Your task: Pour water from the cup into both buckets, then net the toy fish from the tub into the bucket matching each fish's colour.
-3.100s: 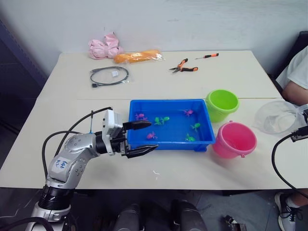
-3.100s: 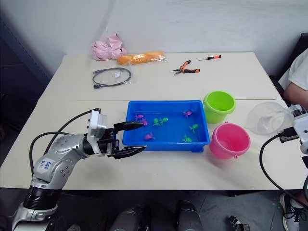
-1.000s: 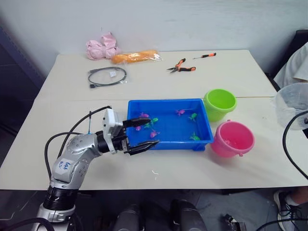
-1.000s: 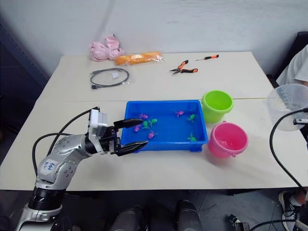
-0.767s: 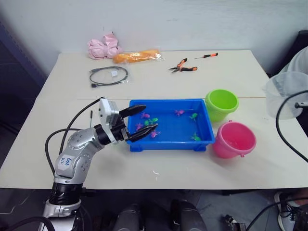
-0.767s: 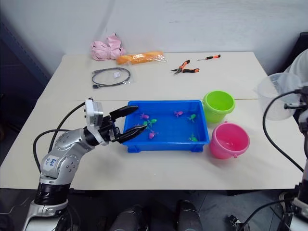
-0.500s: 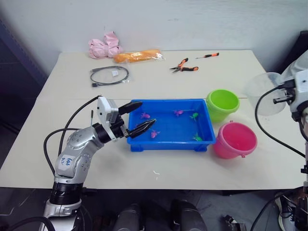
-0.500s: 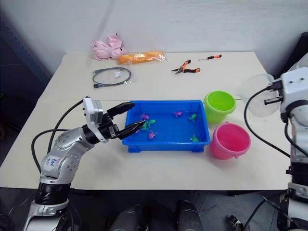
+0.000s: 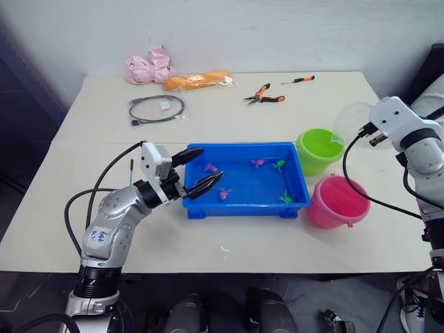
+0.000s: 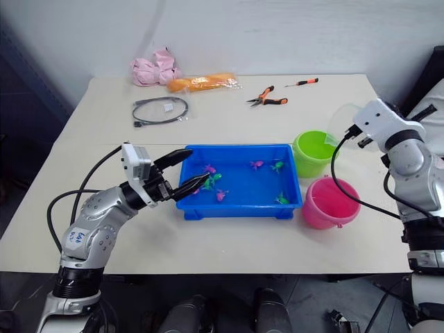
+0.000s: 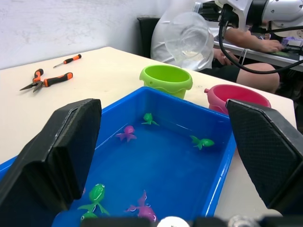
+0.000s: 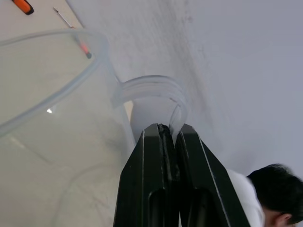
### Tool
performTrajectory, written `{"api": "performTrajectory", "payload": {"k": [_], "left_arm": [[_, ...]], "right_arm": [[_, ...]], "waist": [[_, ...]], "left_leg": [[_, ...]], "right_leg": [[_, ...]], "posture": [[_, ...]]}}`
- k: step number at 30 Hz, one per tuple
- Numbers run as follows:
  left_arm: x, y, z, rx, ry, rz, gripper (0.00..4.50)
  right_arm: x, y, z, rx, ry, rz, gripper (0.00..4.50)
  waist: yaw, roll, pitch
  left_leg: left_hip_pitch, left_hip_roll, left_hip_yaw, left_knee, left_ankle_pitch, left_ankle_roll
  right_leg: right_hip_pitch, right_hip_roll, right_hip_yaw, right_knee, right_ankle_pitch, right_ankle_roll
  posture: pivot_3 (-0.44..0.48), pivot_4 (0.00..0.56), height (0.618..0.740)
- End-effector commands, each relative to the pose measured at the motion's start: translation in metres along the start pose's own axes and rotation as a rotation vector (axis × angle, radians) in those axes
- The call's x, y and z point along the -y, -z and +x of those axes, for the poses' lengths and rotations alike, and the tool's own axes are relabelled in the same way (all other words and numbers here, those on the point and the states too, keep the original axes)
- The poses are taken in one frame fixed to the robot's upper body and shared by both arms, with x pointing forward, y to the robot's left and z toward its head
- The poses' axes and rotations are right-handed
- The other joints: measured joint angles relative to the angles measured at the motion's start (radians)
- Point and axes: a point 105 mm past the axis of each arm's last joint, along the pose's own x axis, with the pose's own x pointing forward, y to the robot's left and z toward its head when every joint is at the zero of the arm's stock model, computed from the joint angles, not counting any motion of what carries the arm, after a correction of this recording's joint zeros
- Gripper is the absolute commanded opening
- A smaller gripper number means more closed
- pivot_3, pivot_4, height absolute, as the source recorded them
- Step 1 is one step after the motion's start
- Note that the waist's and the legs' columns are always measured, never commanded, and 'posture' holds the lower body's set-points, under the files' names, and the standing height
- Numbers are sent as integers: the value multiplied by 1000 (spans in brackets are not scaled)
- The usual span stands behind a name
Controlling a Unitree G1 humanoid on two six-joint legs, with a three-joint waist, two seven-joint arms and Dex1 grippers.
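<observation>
My right gripper [image 12: 169, 128] is shut on the handle of the clear cup [image 9: 350, 121]. The cup hangs tilted just above and behind the lime green bucket [image 9: 318, 150], with a little water showing in it [image 11: 187, 37]. The pink bucket [image 9: 338, 202] stands in front of the green one, right of the blue tub [image 9: 243, 208]. Pink toy fish [image 9: 209, 167] and green toy fish [image 9: 280, 164] float in the tub. My left gripper [image 9: 213, 161] is open over the tub's left end and holds nothing.
At the back of the table lie a coiled black cable [image 9: 156, 109], orange-handled pliers [image 9: 262, 95], a small screwdriver [image 9: 298, 80], a pink bag [image 9: 149, 68] and an orange packet [image 9: 198, 81]. A person sits past the table's right edge [image 11: 246, 47]. A thin dark stick [image 9: 132, 170] rises behind my left forearm.
My right arm has carried the cup left from the table's right edge to above the green bucket and tipped it. My left gripper has moved over the tub's left end. The fish have drifted.
</observation>
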Motion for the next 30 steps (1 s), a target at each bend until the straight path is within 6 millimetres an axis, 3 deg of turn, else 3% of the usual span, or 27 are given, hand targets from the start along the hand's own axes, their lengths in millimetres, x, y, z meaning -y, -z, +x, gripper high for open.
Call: {"api": "performTrajectory", "payload": {"k": [1,13,30], "left_arm": [[6,-7,0,23,10,30,4500],[7,-9,4,31,5,35,4500],[8,-12,7,32,21,40,4500]], "right_arm": [[20,-11,2,54,74,-94,83],[12,-26,5,161,83,-285,83],[19,-24,-1,218,127,-391,83]], "waist": [[0,0,0],[-1,0,0],[0,0,0]], "left_leg": [[0,0,0,0,0,0],[0,0,0,0,0,-1],[0,0,0,0,0,-1]], "right_leg": [[0,0,0,0,0,0],[0,0,0,0,0,0],[0,0,0,-1,0,0]], "posture": [[0,150,740],[0,150,740],[0,150,740]]}}
